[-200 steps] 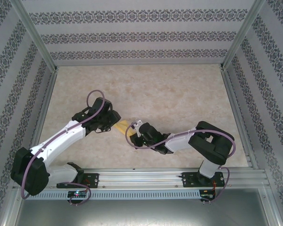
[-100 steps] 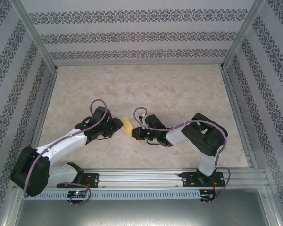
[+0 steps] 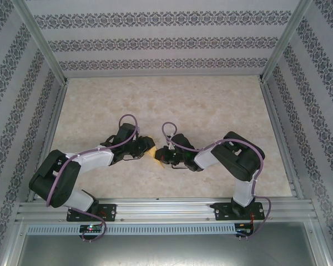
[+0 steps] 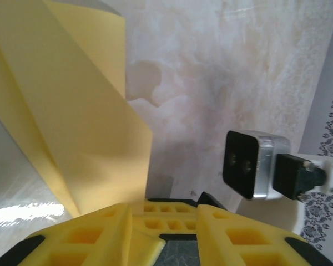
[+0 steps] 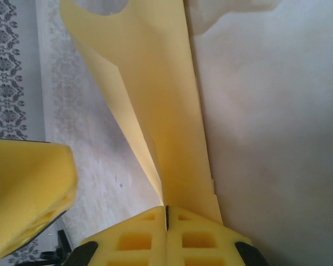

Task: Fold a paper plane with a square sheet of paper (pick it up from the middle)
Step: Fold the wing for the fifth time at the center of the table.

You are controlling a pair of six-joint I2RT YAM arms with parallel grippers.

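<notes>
The right gripper (image 5: 166, 224) is clamping the square sheet of paper (image 5: 155, 100). Its two yellow foam fingers (image 5: 202, 241) are pressing flat together, and the sheet is coming straight out of the seam between them. Ahead of those fingertips the paper is running away as a long, narrow, pale yellow-orange band. It is already folded into layers, with one sharp crease climbing from the seam toward the left and a straight edge along the right side. Its surface is looking smooth, matte and unprinted.

The left gripper (image 4: 161, 235) is standing released, with a dark gap showing between its fingers (image 4: 80, 238). Ahead of that gripper and to its left, the paper is rising as a broad folded panel, with a diagonal crease crossing it and a sharp corner at its far end. Its near point is dropping to the tip of the left-hand finger, and I cannot tell whether it is touching there. To the right of these fingers, the right wrist's camera block (image 4: 252, 163) is facing in.

From above, the two grippers are facing each other tip to tip over the marbled table (image 3: 222, 105), and the sheet is showing as a small yellow patch between them.
</notes>
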